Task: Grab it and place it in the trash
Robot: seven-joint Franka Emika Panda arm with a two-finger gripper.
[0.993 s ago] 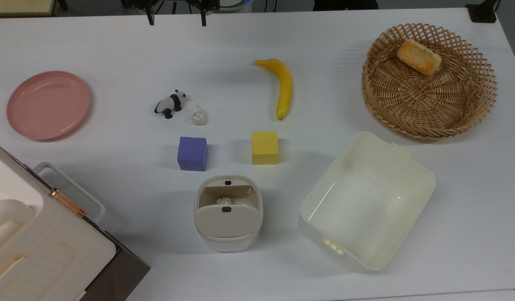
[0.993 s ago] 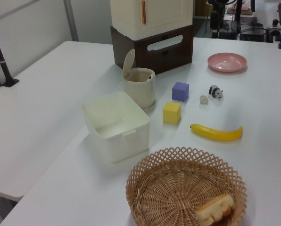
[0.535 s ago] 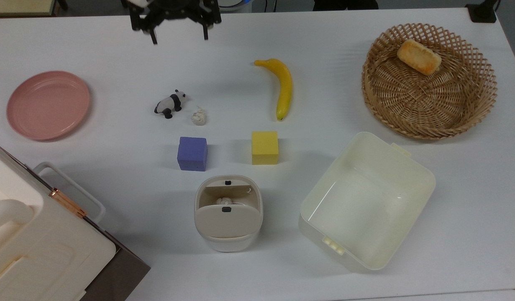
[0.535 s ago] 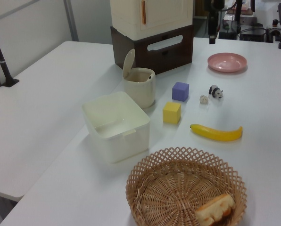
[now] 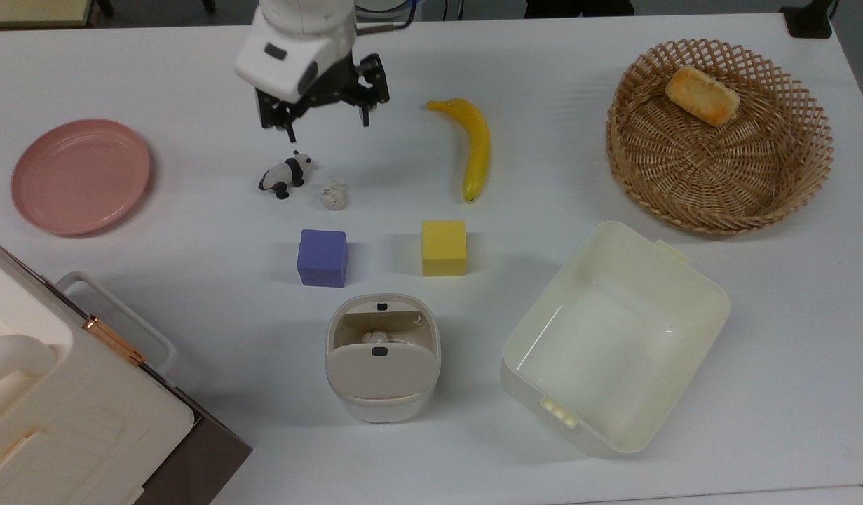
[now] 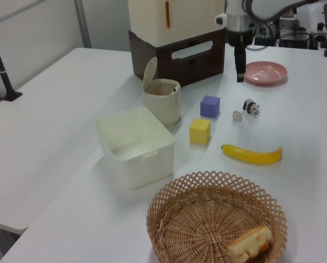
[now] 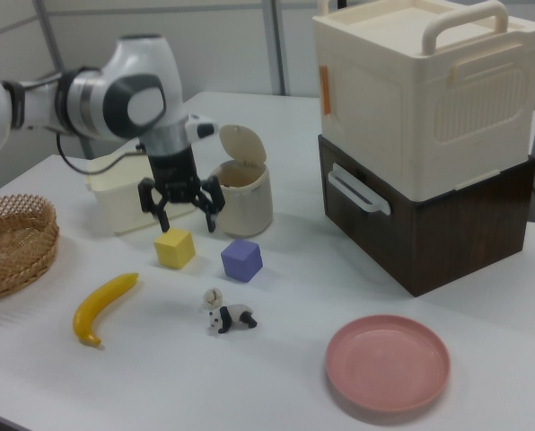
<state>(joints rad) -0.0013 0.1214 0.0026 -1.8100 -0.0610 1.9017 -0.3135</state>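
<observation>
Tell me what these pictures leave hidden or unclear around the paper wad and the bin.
- Paper wad, right view: lower edge hidden behind the panda figurine.
- Bin, left view: its wall hides the inside; in the top view a pale lump shows under the flap, too small to identify.
- Gripper, left view: seen edge-on.

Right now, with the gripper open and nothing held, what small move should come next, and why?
Probably ease the gripper toward the top view's bottom until it is over the paper wad, then descend. It hangs open above the table short of the wad, and the panda figurine lies close beside it.
</observation>
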